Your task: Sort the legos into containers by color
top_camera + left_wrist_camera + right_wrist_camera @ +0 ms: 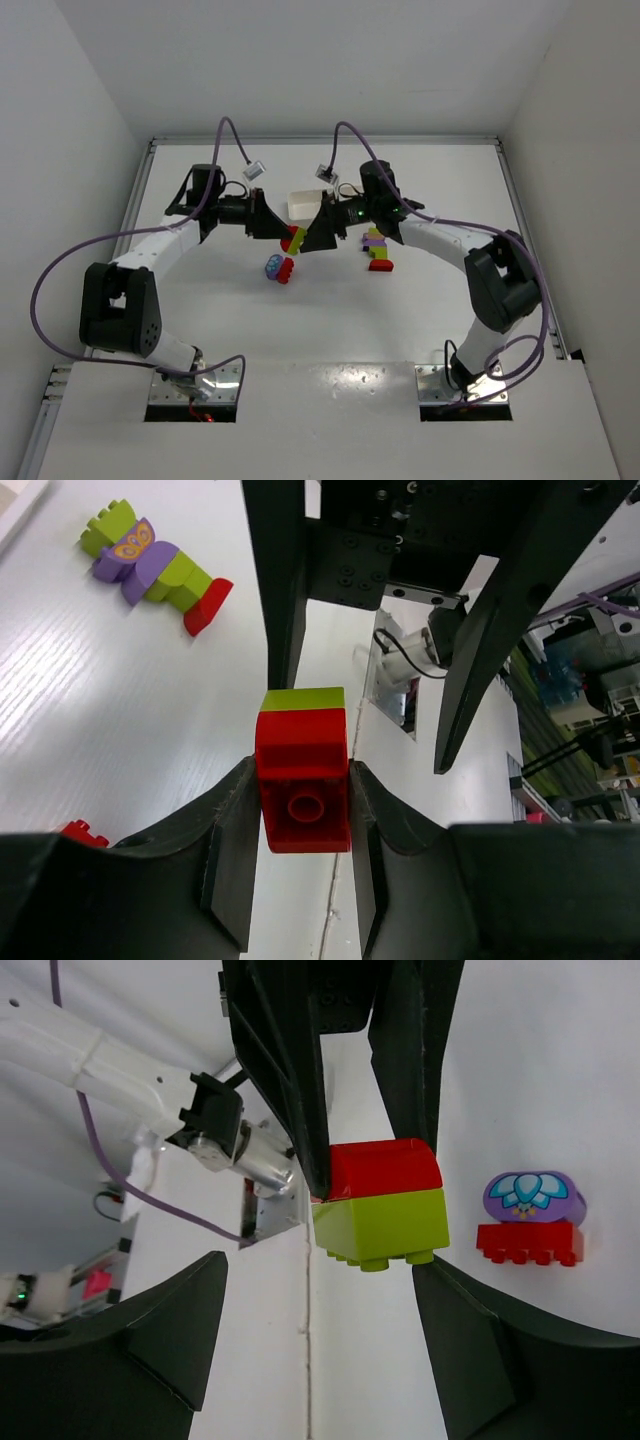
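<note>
At the centre of the top view, just below the white tray (305,204), a red brick (303,805) joined to a yellow-green brick (381,1222) is clamped by the left gripper (302,780). The right gripper (320,1265) is held with its jaws apart just short of the yellow-green brick, without touching it.

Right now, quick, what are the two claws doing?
Left claw: closed on the red lego, green lego stuck to it.
Right claw: open, just short of the green lego.
</note>
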### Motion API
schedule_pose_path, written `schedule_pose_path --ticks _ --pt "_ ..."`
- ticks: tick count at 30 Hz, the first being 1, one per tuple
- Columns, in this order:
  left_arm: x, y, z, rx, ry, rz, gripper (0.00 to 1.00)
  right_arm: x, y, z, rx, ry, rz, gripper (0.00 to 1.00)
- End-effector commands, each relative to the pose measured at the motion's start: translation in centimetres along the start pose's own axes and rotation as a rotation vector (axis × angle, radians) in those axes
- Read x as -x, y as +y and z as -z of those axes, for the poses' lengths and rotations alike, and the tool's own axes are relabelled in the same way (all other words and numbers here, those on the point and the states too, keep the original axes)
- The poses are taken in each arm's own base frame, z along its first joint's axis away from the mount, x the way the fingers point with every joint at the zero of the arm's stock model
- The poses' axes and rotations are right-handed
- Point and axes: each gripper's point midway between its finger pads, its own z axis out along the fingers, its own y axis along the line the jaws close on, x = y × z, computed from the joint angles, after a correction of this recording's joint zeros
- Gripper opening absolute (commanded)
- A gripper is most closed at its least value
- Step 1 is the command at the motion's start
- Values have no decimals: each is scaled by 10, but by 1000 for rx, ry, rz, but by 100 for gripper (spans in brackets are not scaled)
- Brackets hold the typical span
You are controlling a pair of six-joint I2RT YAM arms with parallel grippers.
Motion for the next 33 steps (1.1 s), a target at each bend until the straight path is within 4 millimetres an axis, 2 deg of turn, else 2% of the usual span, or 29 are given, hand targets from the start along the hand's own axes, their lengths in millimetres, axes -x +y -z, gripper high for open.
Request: schedule_pose_path --ticks 1,10,14,16,18,19,20,21,22,26,28,29,33 --pt "4 -31 -8 -161 36 -63 0 30 14 -7 91 -58 119 75" --pt "5 -41 -15 -194 53 -94 0 35 -7 -16 64 -54 80 75" --pt "6 -39 -13 -187 48 -83 0 27 -22 -6 24 -35 75 75" --pt "6 -39 -13 -187 48 -83 0 17 -29 0 -7 -11 73 75" --pt "8 -37 -10 -181 42 -82 0 18 -25 8 -20 -6 96 75" --pt "8 -37 -10 -180 42 -82 0 11 -27 9 -32 -4 87 73" --pt "8 -37 -10 -180 42 -82 0 11 -25 10 -31 -10 99 70" --pt "8 -37 -10 -180 42 -82 0 11 -25 10 -31 -10 99 65" --pt "8 -37 -10 -180 42 -82 0 9 -26 10 -30 -10 90 54" --pt "11 -28 -8 -167 32 -70 0 11 -19 10 12 -10 111 37" --pt "14 -27 -8 -167 32 -71 0 8 -9 9 47 4 108 29" --pt "16 -25 -9 -167 31 -73 0 8 -9 9 47 5 108 23" --pt "18 -22 -7 -150 23 -71 0 4 -3 9 78 20 101 7"
